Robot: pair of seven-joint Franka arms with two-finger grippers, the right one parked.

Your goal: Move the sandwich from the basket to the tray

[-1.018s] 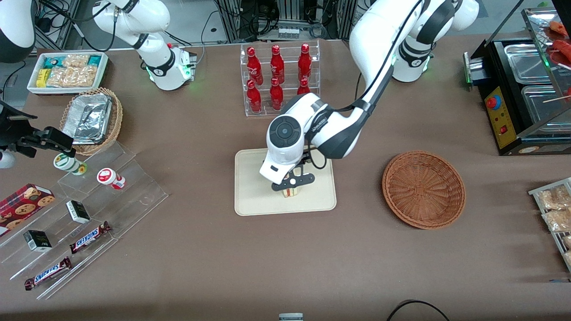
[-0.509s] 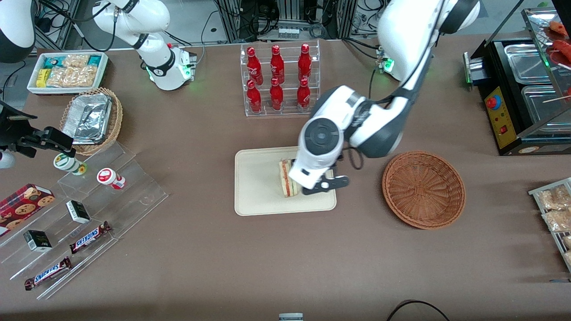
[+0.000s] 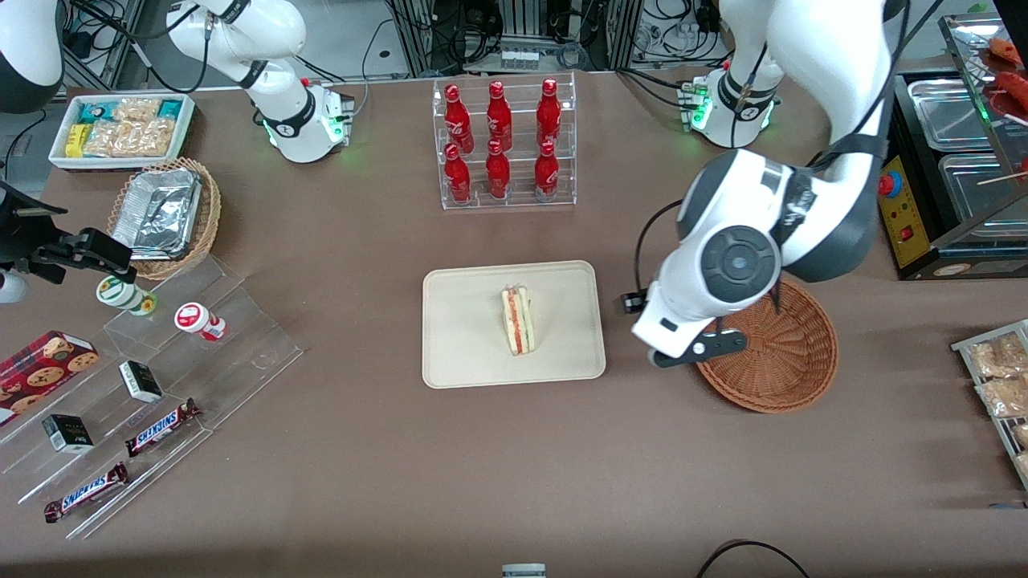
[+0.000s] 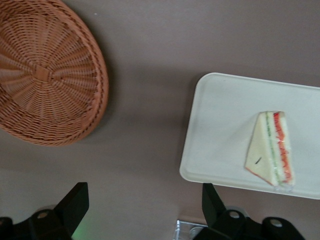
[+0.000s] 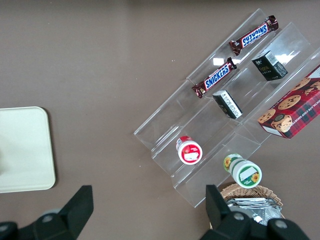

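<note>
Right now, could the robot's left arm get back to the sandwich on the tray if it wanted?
Probably yes. The sandwich lies alone on the tray with nothing over it. The left arm's tool hangs open above the table between the basket and the tray.

The claw (image 3: 697, 351) hangs over the brown bench (image 3: 361, 482), fingers spread. Farther from the front camera than the claw, toward the parked arm's end, stands a clear rack of red bottles (image 3: 504, 144). Well away toward that same end are a stepped clear display (image 3: 241, 321) carrying Snickers bars (image 3: 163, 427), a cookie box (image 3: 44, 365) and two small cups (image 3: 198, 320), a tan basket of foil containers (image 3: 165, 217) and a white bin of snacks (image 3: 120, 128). Toward the working arm's end sits a black food warmer (image 3: 940, 160).
</note>
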